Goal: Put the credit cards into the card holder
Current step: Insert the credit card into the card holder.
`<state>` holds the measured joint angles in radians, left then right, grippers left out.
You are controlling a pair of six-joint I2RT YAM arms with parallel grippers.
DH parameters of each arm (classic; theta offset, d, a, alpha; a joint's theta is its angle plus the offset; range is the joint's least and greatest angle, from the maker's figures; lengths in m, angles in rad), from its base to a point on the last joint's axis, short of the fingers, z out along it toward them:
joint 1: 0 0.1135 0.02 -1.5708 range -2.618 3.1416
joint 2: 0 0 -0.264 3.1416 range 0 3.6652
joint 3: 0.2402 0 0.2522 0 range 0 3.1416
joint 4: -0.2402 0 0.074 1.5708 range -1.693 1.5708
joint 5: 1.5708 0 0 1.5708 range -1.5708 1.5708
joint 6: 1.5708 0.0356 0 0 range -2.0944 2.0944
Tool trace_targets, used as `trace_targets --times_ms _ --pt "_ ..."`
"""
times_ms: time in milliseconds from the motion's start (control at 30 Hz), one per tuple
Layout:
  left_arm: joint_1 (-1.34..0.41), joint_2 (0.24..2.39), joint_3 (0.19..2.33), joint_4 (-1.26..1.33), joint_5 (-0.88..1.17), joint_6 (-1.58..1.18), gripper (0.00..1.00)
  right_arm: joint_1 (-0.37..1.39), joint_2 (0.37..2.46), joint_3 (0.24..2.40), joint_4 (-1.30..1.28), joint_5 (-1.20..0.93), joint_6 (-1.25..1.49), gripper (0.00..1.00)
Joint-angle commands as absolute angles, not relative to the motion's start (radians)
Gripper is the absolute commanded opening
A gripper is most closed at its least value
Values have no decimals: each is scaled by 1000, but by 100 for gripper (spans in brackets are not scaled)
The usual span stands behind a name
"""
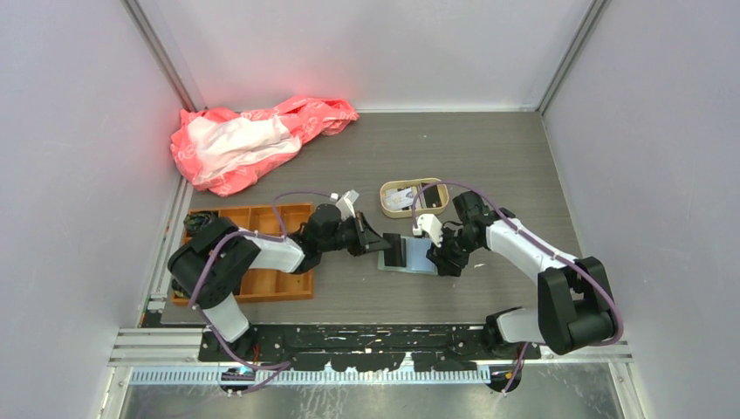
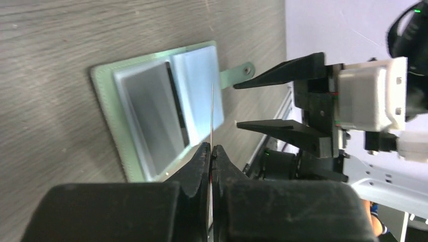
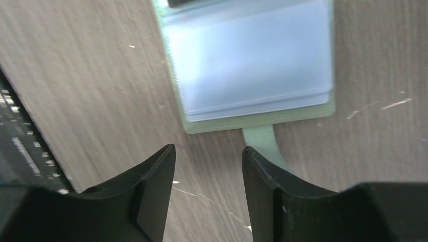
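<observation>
- Two claws faced each other over the middle of the counter [image 1: 506,166], with the card holder [image 1: 417,259] lying opened flat between them.
- We found the left claw [image 2: 210,149] pressed together on one credit card [image 2: 211,113]. The card appeared edge-on as a thin pale line standing over the holder.
- We could not tell whether the card's far edge had entered a pocket.
- From the left wrist, we saw the holder's sage-green border framing a dark pocket [image 2: 151,118] on one half and a pale blue pocket [image 2: 199,83] on the other.
- We noted the right claw [image 3: 208,166] spread apart and gripping nothing, low over the counter just beside the holder's tab [image 3: 262,138].
- One right finger overlapped the tab's end in the right wrist view; we could not tell whether they touched.
- More credit cards [image 1: 401,200], one pale and one dark, lay in a beige tray [image 1: 388,187] behind the holder.
- An orange tray [image 1: 262,288] sat by the left arm, and a pink bag [image 1: 253,140] lay in the far left corner.
</observation>
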<state>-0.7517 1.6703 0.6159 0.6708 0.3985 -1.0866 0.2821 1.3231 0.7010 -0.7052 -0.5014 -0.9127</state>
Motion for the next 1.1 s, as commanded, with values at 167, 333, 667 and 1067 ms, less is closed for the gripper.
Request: trace_targets --times_ms 167,333,667,1067 --pt "-773 1833 653 885 284 -1072 0 307 1339 679 -554 -369 -968 56" --pt "-776 1882 678 913 257 -1094 0 325 1351 682 -547 -358 -965 54" --pt "-791 1965 654 1075 239 -1195 0 345 1372 692 -549 -347 -954 48" --pt "-798 1939 594 1175 215 -1252 0 355 1382 702 -560 -344 -943 43"
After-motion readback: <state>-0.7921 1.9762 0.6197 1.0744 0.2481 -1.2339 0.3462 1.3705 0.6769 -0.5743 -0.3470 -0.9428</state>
